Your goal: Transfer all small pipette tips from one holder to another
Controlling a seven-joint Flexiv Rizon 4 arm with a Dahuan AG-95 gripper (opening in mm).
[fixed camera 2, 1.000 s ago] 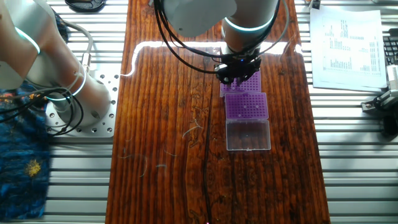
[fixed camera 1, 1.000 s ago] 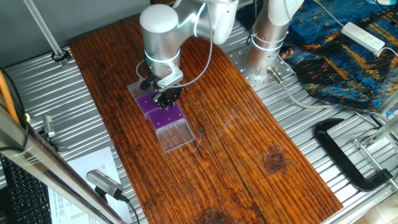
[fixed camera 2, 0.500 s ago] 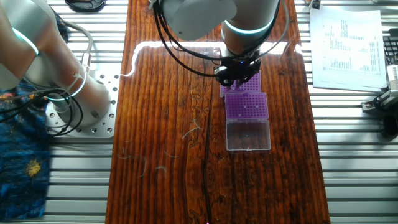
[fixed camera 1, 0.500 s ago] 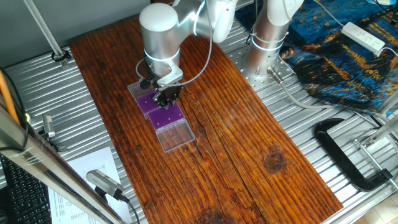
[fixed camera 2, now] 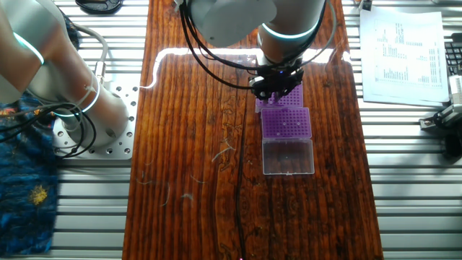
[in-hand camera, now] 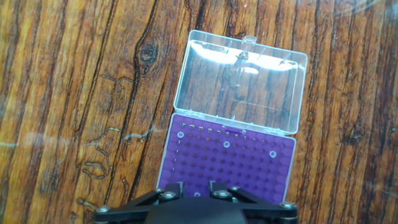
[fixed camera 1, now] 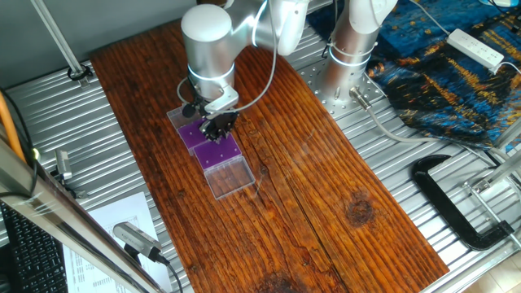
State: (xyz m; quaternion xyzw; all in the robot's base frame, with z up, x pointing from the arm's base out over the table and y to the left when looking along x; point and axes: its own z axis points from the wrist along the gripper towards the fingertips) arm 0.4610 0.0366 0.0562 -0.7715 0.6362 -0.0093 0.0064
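Two purple holders lie end to end on the wooden board, the far holder (fixed camera 1: 189, 133) (fixed camera 2: 294, 94) and the near holder (fixed camera 1: 220, 151) (fixed camera 2: 286, 123) (in-hand camera: 236, 163) with its clear lid (in-hand camera: 241, 81) folded open. In the hand view the near holder has three small pipette tips (in-hand camera: 227, 144) as pale rings near its lid side. A fourth tip (in-hand camera: 196, 195) sits between my fingers. My gripper (fixed camera 1: 218, 127) (fixed camera 2: 276, 88) (in-hand camera: 196, 190) hangs low over the seam between the holders. The jaws stand a little apart, wider than that tip. The far holder is mostly hidden under the hand.
A second robot base (fixed camera 1: 350, 57) (fixed camera 2: 79, 108) stands beside the board on the slotted metal table. A blue cloth (fixed camera 1: 456, 81), a power strip (fixed camera 1: 476, 47), a black clamp (fixed camera 1: 456, 203) and printed sheets (fixed camera 2: 404, 54) lie off the board.
The hand has not moved. The holders and the tips have not moved.
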